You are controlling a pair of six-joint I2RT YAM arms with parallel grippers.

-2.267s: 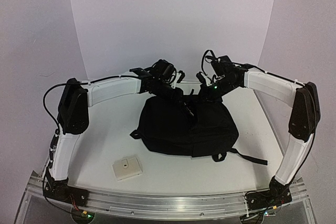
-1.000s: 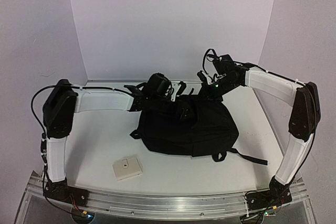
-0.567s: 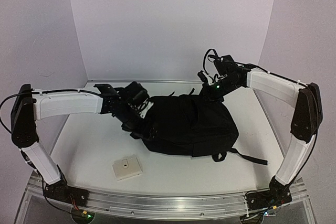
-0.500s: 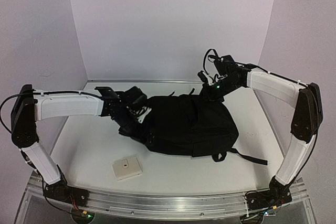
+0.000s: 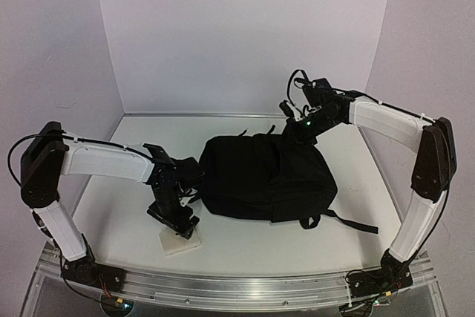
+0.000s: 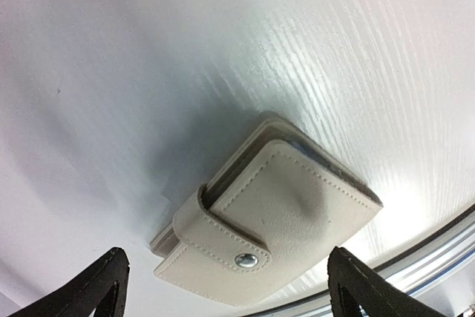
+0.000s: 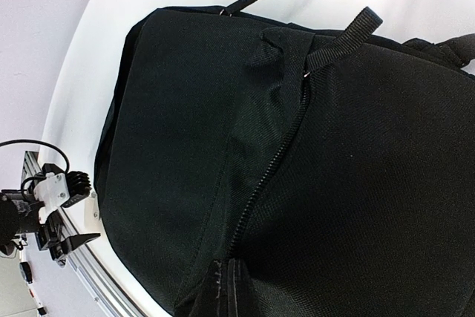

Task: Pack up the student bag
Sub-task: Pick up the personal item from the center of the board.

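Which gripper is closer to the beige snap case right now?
Left. The left gripper hangs open directly above the beige snap case; the right gripper sits shut at the far side of the student bag, well away.

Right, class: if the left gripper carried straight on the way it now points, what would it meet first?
The beige snap-button wallet lying on the white table. It sits squarely between the open jaws of the left gripper, straight ahead. How near it is remains unclear.
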